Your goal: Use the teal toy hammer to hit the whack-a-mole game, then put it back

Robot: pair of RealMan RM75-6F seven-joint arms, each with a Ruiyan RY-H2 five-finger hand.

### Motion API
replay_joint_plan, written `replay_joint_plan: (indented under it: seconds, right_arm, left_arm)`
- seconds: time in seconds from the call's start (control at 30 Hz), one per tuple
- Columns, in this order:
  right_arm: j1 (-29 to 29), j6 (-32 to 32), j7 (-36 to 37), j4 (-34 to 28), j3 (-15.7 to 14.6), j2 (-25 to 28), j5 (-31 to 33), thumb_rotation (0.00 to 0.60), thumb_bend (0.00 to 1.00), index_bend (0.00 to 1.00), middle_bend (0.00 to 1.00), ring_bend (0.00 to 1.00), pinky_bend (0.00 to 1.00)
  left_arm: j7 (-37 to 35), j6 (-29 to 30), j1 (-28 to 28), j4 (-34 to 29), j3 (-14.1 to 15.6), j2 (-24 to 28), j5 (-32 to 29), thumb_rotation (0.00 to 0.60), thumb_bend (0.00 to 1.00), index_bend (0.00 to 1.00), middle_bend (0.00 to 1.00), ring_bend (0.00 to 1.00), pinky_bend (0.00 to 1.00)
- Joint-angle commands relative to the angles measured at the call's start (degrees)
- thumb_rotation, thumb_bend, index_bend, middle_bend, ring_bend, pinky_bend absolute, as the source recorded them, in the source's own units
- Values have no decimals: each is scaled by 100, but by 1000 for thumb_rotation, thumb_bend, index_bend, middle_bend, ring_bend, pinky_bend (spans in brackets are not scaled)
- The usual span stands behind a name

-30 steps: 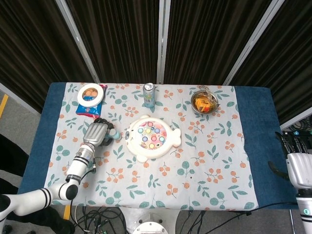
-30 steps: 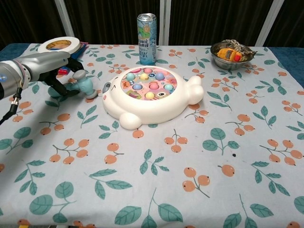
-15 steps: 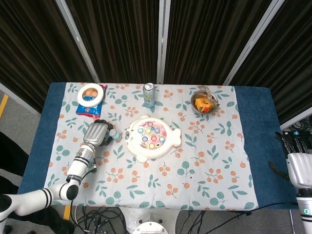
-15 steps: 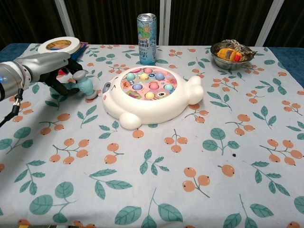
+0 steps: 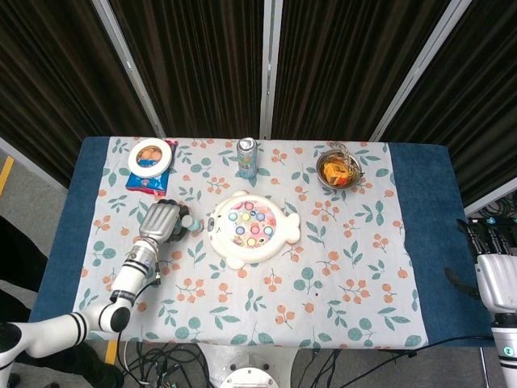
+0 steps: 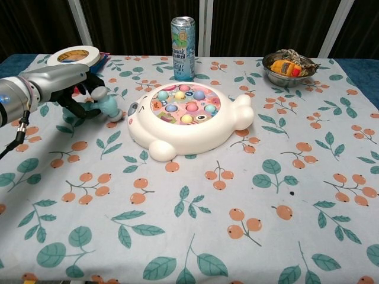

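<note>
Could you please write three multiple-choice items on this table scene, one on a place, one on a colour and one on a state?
1. Where does the drink can stand?
A. Behind the whack-a-mole game, toward the curtain
B. Inside the metal bowl
C. At the near table edge

2. What colour is the toy hammer?
A. Red
B. Teal
C. Black

3. What is the left hand doing?
A. Lying flat and empty on the cloth
B. Gripping the hammer beside the game
C. Holding the tape roll

Key:
1 A: in both views the can stands upright just beyond the game's far rim.
2 B: the chest view shows a teal head with pale ends.
3 B: the fingers wrap the hammer's handle, with its head pointing toward the game.
</note>
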Motion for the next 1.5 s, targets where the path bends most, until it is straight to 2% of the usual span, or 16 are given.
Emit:
replay_joint_plan:
  seconds: [0.03, 0.27, 0.4, 0.6, 0.77, 1.23, 1.37, 1.5]
  right_arm:
    - [2, -2, -7, -8, 3, 5, 3, 600, 176, 88, 219, 54, 103]
    - [-21, 28, -61, -58, -9, 29, -9, 600, 176, 89, 222, 54, 102]
    - [-30, 45, -97, -95, -17, 34, -24, 600, 176, 91, 223, 55, 102]
    - [-42, 62, -140, -148, -24, 49, -37, 600, 176, 91, 226, 55, 103]
    - [-75, 92, -151, -164, -36, 59, -30, 600, 176, 93, 229, 54, 102]
    - [-101, 113, -178, -189, -29, 83, -15, 600, 176, 96, 235, 54, 103]
    - [-107, 110, -193, -206, -31, 88, -9, 600, 176, 97, 236, 55, 105]
    - [-121, 131, -210, -221, -31, 95, -9, 600, 176, 98, 237, 54, 106]
  left_arm:
    - [-199, 85, 26, 22, 22, 66, 240, 600, 437, 551, 505, 315, 302]
    - [-513, 200, 44, -123, 99, 466, 789, 600, 447, 555, 524, 331, 347]
    - [-866, 288, 55, -360, 117, 777, 1163, 600, 453, 569, 553, 363, 417]
    - [-1469, 510, -5, -415, 132, 986, 1767, 600, 487, 619, 622, 436, 597]
    - [-1834, 399, -127, -355, 201, 1069, 2032, 600, 494, 627, 636, 466, 701]
    - [-3602, 16, -724, -173, 557, 1381, 3084, 600, 521, 637, 659, 497, 767]
    - [-3663, -128, -953, -88, 555, 1348, 3176, 600, 537, 645, 693, 529, 811]
    - [-3335, -521, -1223, -113, 508, 1352, 3074, 600, 541, 647, 704, 541, 819]
